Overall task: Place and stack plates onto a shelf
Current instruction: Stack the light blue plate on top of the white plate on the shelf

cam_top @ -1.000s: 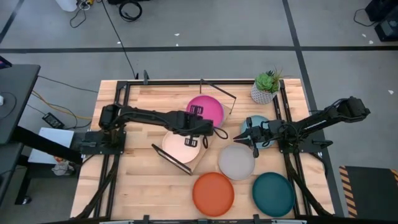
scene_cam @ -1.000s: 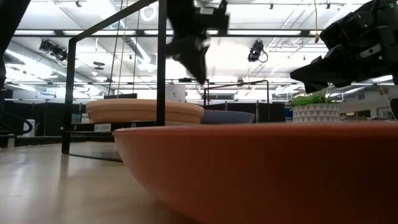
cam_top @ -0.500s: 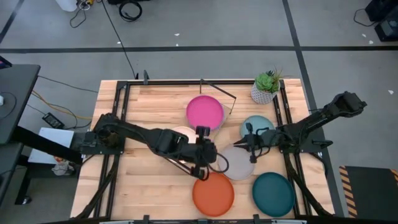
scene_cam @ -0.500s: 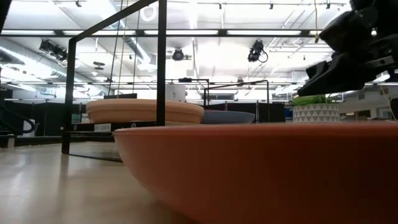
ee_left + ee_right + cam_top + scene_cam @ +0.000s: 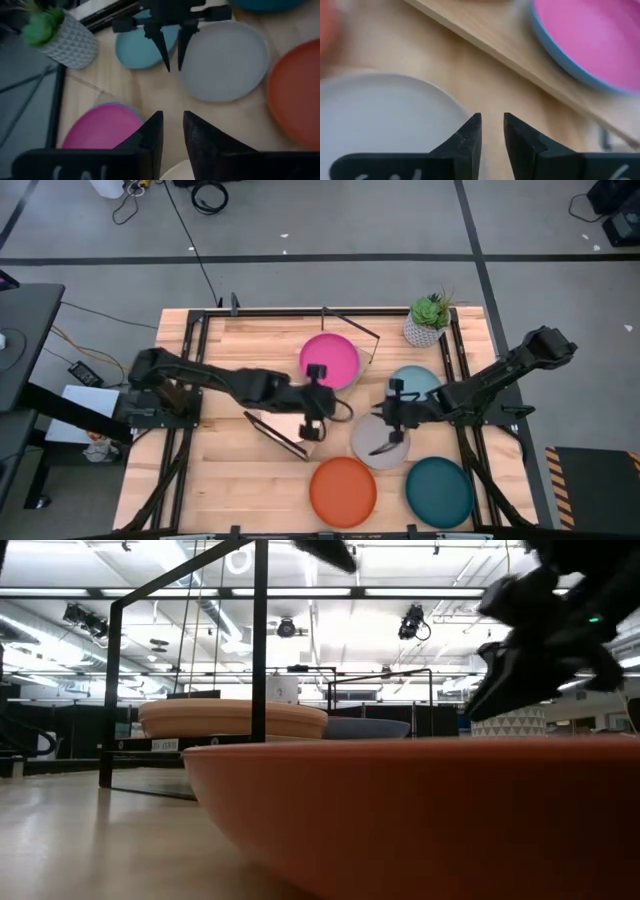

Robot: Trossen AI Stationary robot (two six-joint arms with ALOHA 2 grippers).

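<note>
Grey floor (image 5: pixel 330 220), bright ceiling lights (image 5: pixel 400 592)

Shelf (image 5: pixel 335 365) mid-counter (image 5: pixel 240 470), two plate stacks on it. Four loose plates right of shelf, two at near edge. Potted plant (image 5: pixel 428 320) at far right corner. Left pincer (image 5: pixel 312 430) over shelf; right pincer (image 5: pixel 388 428) over one loose plate (image 5: pixel 372 442).

Near the table's (image 5: pixel 240 470) front edge, left of the orange plate (image 5: pixel 343 491), bare wood lies free. The front right corner is crowded by orange, grey (image 5: pixel 381 441) and teal plates (image 5: pixel 439 492); the shelf's wire frame (image 5: pixel 277 436) bars mid-table.
</note>
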